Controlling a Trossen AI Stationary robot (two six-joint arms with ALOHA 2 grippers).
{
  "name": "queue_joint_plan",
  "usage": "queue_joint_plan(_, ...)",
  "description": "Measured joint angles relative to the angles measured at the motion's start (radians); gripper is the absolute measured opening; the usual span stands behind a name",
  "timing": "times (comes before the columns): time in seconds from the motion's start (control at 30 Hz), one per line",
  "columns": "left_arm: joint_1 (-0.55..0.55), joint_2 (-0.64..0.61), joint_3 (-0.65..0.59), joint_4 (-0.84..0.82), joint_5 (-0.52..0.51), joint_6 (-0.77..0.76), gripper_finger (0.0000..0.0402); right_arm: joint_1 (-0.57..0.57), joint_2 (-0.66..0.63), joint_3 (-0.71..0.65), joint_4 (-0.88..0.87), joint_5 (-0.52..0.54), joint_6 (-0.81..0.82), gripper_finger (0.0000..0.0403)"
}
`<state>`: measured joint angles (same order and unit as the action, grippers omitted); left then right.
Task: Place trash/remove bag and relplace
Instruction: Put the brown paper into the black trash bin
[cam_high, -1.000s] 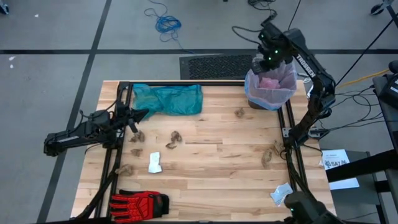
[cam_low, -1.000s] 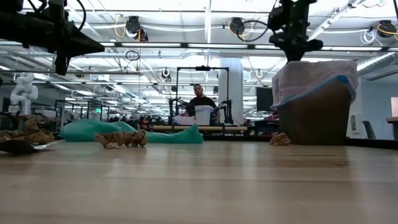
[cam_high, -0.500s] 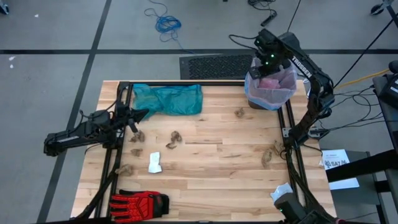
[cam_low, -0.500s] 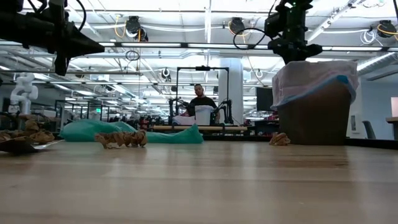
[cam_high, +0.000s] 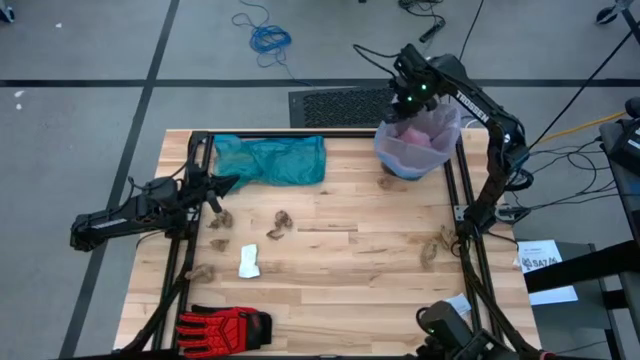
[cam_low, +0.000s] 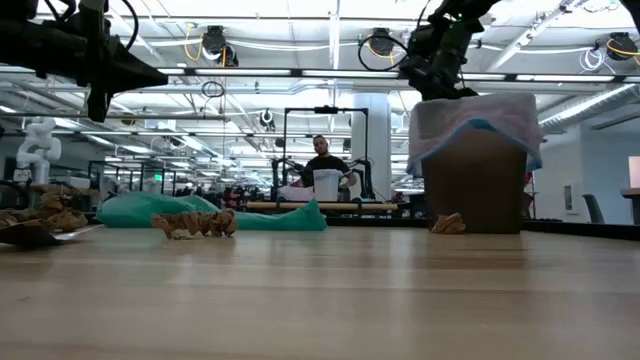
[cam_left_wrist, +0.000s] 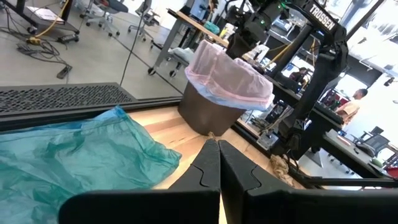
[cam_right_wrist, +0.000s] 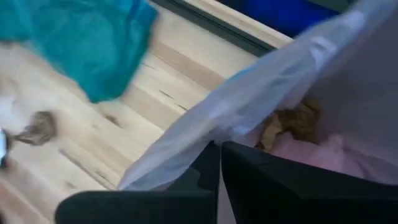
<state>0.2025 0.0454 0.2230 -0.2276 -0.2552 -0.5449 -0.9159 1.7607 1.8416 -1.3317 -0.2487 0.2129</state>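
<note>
The bag (cam_high: 422, 140), a thin pale pink liner, lines a brown bin (cam_low: 472, 185) at the table's far right; its rim folds over the bin's top (cam_left_wrist: 229, 73). Pink and brown trash lies inside (cam_right_wrist: 292, 127). My right gripper (cam_high: 405, 100) is at the bin's far-left rim, pointing steeply down and shut on the bag. My left gripper (cam_high: 215, 185) hangs shut and level over the table's left side, holding nothing. A teal bag (cam_high: 270, 160) lies flat at the far left. My right gripper has the bag's rim (cam_right_wrist: 199, 140) pinched between its two shut fingers, on the bin's far-left side. It comes from above, slanting down. The bag stays in the bin, which stands on the table. One layer or several, I cannot tell.
Crumpled brown scraps (cam_high: 280, 225) (cam_high: 435, 250) (cam_high: 385, 181) are scattered over the wood. A white scrap (cam_high: 248, 262) lies left of the middle. A red glove (cam_high: 225, 325) is at the near left. Dark frame rails (cam_high: 465, 230) run along both sides.
My right gripper has moved toward the table's left edge and a little down, tipping steeper. The bin with the bag has slid along the table toward the left with it, staying upright.
</note>
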Motion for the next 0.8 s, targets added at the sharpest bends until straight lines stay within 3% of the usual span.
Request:
queue_joint_plan(0.17,0.000,0.000,0.000,0.000,0.001,0.000,0.0000,0.032,0.000,0.000,0.005,-0.039,-0.040,0.0004)
queue_joint_plan(0.33,0.000,0.000,0.000,0.000,0.011,0.000,0.0000,0.049,-0.022,0.002,-0.001,0.021,-0.076,0.0021)
queue_joint_plan(0.5,0.000,0.000,0.000,0.000,0.015,0.000,0.0000,0.057,-0.058,0.112,-0.074,0.043,-0.143,0.0056)
queue_joint_plan(0.67,0.000,0.000,0.000,0.001,0.019,0.000,0.0000,0.139,-0.068,0.321,-0.159,0.029,-0.345,0.0088)
queue_joint_plan(0.8,0.000,0.000,0.000,0.000,0.019,0.000,0.0000,0.285,-0.072,0.425,-0.240,0.005,-0.597,0.0097)
